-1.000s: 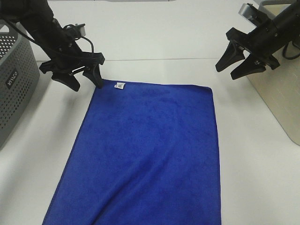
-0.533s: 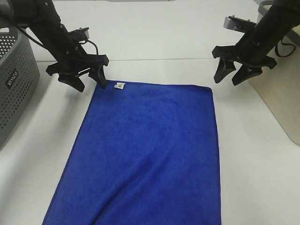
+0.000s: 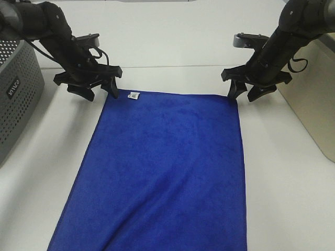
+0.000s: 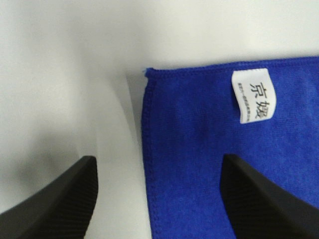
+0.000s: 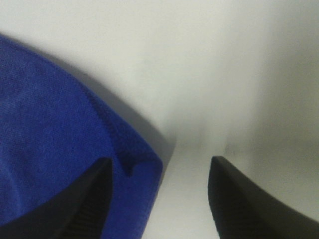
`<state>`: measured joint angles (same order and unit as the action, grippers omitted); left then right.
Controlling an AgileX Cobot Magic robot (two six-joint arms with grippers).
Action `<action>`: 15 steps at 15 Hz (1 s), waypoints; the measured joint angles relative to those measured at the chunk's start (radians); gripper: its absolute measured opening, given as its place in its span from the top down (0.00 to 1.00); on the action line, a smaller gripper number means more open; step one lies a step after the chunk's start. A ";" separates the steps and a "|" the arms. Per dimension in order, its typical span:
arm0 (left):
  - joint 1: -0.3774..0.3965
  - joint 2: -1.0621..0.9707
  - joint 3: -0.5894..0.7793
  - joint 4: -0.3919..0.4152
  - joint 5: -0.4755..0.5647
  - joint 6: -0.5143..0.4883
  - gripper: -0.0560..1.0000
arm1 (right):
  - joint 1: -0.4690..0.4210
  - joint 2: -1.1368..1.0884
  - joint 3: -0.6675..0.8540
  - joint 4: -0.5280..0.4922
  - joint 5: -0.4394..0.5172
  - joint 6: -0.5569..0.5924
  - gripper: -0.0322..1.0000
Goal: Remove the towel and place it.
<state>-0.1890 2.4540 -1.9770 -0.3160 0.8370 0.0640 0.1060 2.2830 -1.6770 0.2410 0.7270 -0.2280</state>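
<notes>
Your table bears the towel spread flat. Nothing is lifted, so I judge the whole removal and placing is left to do. The left gripper, jaws wide, straddles the towel's far corner by the white tag. The right gripper, also wide, straddles the other far corner. A second ago it hung well off the towel; the left has barely shifted.

Arms matte black; left gripper and right gripper same: tapered black fingers, ribbed pads; black cable loops, grey camera blocks at wrists
</notes>
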 joint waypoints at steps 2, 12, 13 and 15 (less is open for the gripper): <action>0.000 0.026 0.000 -0.002 -0.037 0.000 0.34 | 0.000 0.015 0.000 -0.009 -0.032 0.000 0.41; -0.023 0.049 -0.009 0.000 -0.105 0.037 0.39 | 0.070 0.056 -0.002 -0.158 -0.110 0.052 0.46; -0.027 0.050 -0.009 0.012 -0.107 0.037 0.42 | 0.070 0.056 -0.002 -0.164 -0.110 0.053 0.48; -0.034 0.050 -0.009 0.026 -0.108 0.037 0.47 | 0.070 0.056 -0.002 -0.169 -0.110 0.054 0.53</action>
<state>-0.2230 2.5040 -1.9860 -0.2900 0.7290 0.1010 0.1760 2.3390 -1.6790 0.0720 0.6170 -0.1740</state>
